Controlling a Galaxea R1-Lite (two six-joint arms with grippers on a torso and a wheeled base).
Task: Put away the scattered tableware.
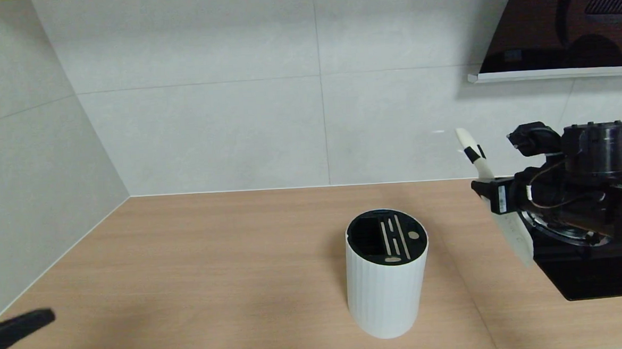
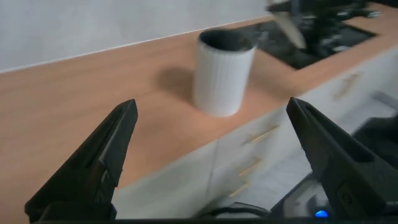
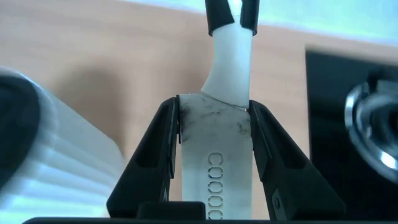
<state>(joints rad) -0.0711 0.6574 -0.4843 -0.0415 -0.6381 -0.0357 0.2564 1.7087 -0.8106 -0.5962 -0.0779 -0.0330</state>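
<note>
A white ribbed utensil holder [image 1: 386, 282] with a black slotted top stands on the wooden counter [image 1: 214, 264], near its front edge. My right gripper [image 1: 496, 196] hangs to the right of the holder, above the counter, shut on a white knife [image 1: 516, 233]. The knife's handle points up and its blade slants down. In the right wrist view the gripper [image 3: 214, 121] clamps the blade of the knife [image 3: 230, 62], with the holder [image 3: 43, 155] off to one side. My left gripper [image 2: 211, 109] is open and holds nothing, off the front left of the counter, facing the holder [image 2: 224, 68].
A black cooktop [image 1: 593, 282] lies in the counter at the right, under my right arm. A dark range hood [image 1: 564, 23] hangs at the upper right. Tiled walls close the back and left. Cabinet fronts [image 2: 261, 155] lie below the counter's front edge.
</note>
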